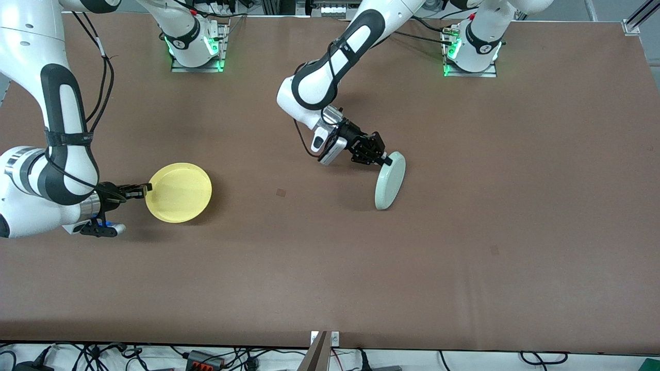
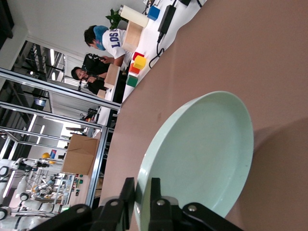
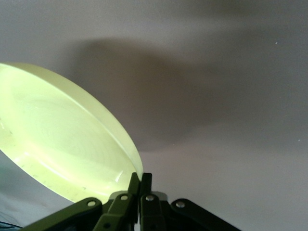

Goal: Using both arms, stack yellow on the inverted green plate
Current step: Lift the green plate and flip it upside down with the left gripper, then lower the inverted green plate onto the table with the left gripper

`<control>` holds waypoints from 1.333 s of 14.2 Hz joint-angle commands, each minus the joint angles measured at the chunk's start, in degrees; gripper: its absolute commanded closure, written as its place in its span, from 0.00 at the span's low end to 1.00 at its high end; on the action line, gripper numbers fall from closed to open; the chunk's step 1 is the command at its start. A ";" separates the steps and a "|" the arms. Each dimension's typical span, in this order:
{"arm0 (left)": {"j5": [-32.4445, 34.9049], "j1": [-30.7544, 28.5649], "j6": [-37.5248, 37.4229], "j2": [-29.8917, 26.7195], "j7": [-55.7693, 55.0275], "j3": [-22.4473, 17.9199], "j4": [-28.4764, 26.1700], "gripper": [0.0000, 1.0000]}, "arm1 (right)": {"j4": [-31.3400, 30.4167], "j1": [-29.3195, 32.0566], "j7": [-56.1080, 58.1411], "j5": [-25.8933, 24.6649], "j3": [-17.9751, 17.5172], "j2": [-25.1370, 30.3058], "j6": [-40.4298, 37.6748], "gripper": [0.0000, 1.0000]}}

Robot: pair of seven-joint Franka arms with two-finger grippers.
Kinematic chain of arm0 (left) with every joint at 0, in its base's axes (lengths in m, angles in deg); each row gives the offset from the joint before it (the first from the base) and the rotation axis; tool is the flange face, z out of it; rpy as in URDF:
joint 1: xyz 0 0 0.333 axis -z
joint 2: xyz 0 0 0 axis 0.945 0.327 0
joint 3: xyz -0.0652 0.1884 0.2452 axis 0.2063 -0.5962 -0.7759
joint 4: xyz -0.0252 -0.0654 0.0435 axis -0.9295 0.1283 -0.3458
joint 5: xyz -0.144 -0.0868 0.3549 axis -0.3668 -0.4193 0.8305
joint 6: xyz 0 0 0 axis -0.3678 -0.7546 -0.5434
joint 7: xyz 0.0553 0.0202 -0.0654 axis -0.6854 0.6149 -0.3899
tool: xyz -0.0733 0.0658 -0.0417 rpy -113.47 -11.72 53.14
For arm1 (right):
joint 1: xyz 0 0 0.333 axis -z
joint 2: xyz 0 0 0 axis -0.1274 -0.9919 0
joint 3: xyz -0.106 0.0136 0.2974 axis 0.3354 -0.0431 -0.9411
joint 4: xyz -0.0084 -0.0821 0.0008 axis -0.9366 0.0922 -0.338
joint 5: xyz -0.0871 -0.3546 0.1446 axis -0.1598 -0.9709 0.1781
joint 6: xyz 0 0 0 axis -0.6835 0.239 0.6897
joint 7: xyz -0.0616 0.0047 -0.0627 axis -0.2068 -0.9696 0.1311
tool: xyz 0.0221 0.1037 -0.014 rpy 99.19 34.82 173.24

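Below our left pincer [image 1: 384,162], clamped on its rim, the green plate [image 1: 390,181] hangs tilted above the desk [image 1: 464,247], half turned. Toward the right arm's end, our right pincer [image 1: 148,188] grips the yellow plate [image 1: 179,192], held well apart from the green one.

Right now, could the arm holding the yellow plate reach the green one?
Probably, but not freely: the right gripper is shut on the yellow plate, and the left gripper already holds the green plate tilted up.

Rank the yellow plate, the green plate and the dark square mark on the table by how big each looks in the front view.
1. Yellow plate: its full round face shows.
2. Green plate: tilted on edge, so it shows as a narrow oval; foreshortening, not true size.
3. Square mark: far smaller.
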 commanded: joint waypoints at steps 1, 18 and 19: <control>-4.61 -1.26 6.23 1.23 -0.17 -0.06 1.42 0.13 | -0.11 0.44 1.37 -0.33 -0.27 0.13 -0.49 1.00; -43.39 -25.94 24.72 -12.12 24.30 0.91 6.26 0.00 | 0.06 0.53 1.55 0.02 -0.45 0.39 -0.66 1.00; -43.39 -27.88 22.79 -12.83 28.00 0.91 6.26 0.00 | 0.15 0.26 1.55 0.28 -0.62 0.48 -0.84 1.00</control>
